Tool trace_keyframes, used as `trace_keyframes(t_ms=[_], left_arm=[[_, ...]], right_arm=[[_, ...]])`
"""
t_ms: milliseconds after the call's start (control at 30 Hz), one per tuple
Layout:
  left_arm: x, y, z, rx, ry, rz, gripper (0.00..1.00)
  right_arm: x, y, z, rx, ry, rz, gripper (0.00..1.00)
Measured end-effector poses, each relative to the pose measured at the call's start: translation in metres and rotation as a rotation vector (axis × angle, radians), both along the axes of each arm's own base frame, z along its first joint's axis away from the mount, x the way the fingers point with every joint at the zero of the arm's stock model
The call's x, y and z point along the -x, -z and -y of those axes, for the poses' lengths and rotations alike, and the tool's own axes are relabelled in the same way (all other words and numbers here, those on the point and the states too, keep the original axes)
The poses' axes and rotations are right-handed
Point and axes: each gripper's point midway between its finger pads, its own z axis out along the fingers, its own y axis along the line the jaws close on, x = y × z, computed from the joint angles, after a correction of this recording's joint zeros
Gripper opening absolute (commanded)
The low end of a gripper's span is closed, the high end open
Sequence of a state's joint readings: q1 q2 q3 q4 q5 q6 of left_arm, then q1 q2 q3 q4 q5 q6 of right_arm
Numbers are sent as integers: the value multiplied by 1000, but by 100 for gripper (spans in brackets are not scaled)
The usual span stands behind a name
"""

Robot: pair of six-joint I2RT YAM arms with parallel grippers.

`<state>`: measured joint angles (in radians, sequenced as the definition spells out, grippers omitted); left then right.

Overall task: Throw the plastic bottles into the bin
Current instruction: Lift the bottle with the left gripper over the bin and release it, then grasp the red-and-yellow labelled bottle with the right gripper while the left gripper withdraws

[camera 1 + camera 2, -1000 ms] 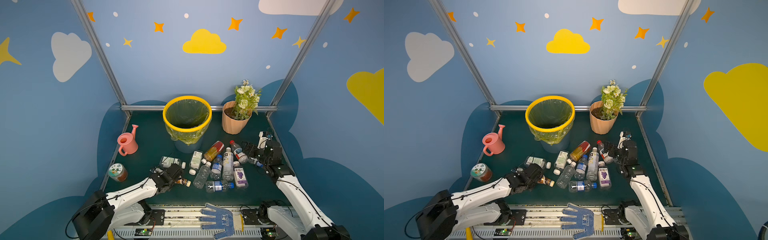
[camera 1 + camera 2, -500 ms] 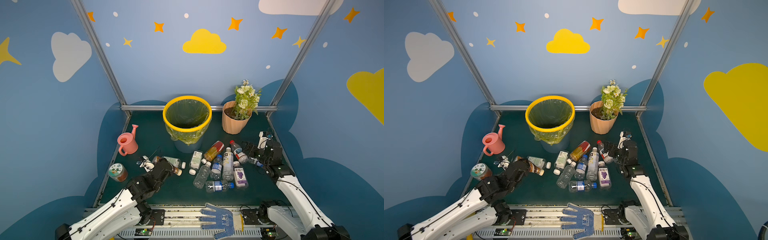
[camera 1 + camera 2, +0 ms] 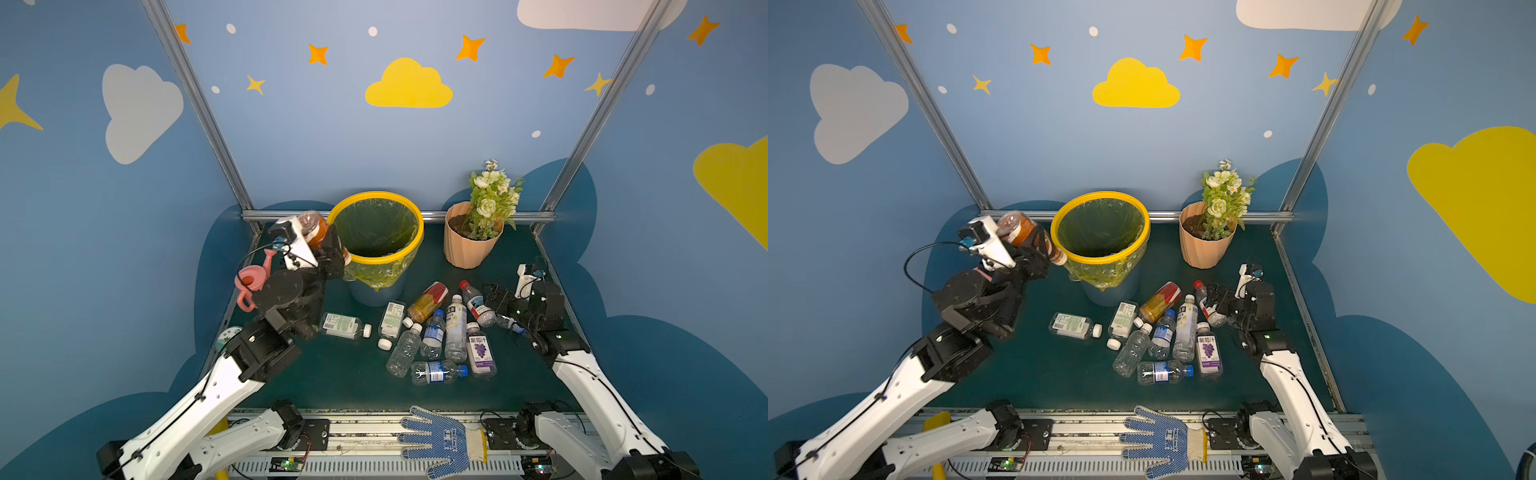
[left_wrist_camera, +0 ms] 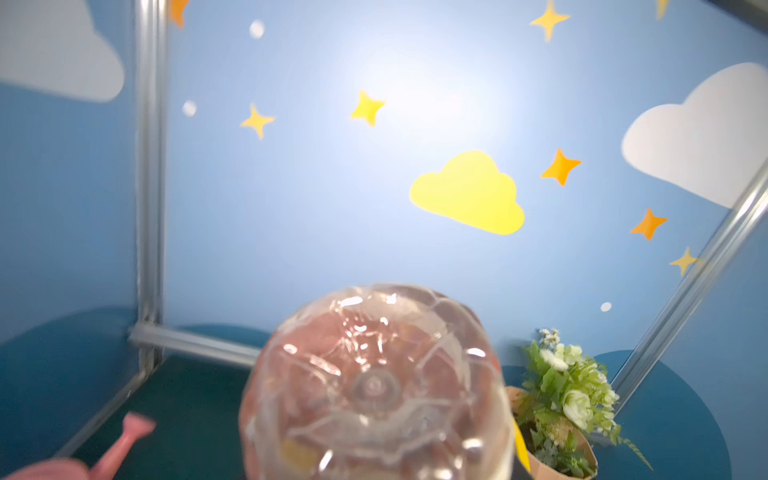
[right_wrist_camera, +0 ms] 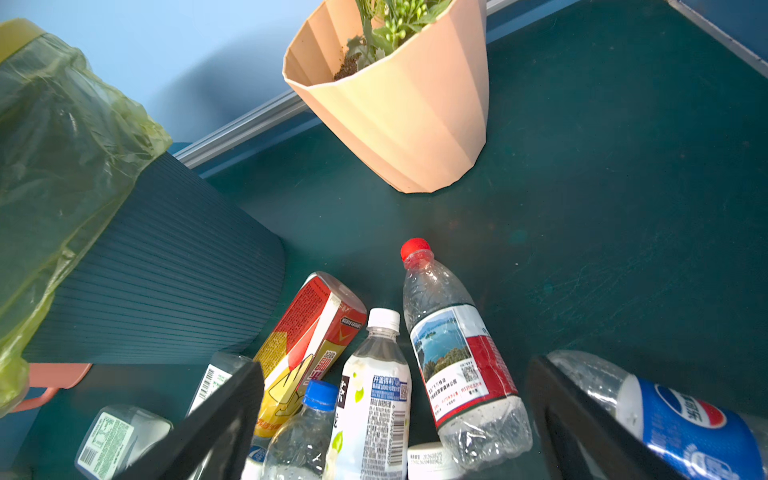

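L gripper (image 3: 330,249) is up high, clamped tight round the amber bottle (image 3: 318,230), and in both top views that bottle hangs tilted, white cap end down, right at the left edge of the bin (image 3: 420,235), not over the opening yet. Bottle looks orange-brown w/ a clear moulded base; in the left wrist view that base (image 4: 374,386) fills the lower frame, blurry. Bin's round, blue-grey ribbed wall (image 5: 166,270), yellow rim ring, yellow-green bag liner. R gripper (image 3: 494,303) sits low at the right end of the heap, jaws spread wide, gripping nothing. In the right wrist view the red-cap bottle (image 5: 453,353) and the white-label bottle (image 5: 374,386) lie between its fingers (image 5: 224,407), and the Pepsi bottle (image 5: 685,419) lies just outside the other finger. Count: 1 bottle in the L gripper, 10 lying flat on the counter (image 3: 332,374) in front of the bin, so 11 total. 1 bin. 2 grippers. Peach flowerpot (image 3: 469,249) stands to the bin's right.
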<state>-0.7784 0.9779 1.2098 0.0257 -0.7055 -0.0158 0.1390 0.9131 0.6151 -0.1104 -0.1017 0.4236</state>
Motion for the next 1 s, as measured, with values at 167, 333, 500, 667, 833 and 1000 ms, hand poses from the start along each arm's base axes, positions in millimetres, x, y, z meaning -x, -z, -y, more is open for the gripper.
trace_keyframes(t_ms=[167, 333, 500, 667, 833, 1000], left_arm=[[-67, -12, 46, -110, 74, -4, 72], [-139, 51, 83, -209, 129, -243, 99], [-113, 74, 113, -322, 235, -305, 100], [-40, -14, 85, -208, 295, -58, 100], [-9, -41, 46, -106, 247, 64, 100], [-25, 45, 49, -162, 207, -101, 100]], right_arm=[[5, -5, 0, -9, -1, 7, 97], [7, -9, -4, -28, -19, 17, 97], [7, -13, -8, -39, -38, 16, 96], [-3, -19, -15, -75, -47, -5, 95], [-20, -11, -36, -100, -77, -87, 95], [-32, -5, -79, -66, -160, -165, 95]])
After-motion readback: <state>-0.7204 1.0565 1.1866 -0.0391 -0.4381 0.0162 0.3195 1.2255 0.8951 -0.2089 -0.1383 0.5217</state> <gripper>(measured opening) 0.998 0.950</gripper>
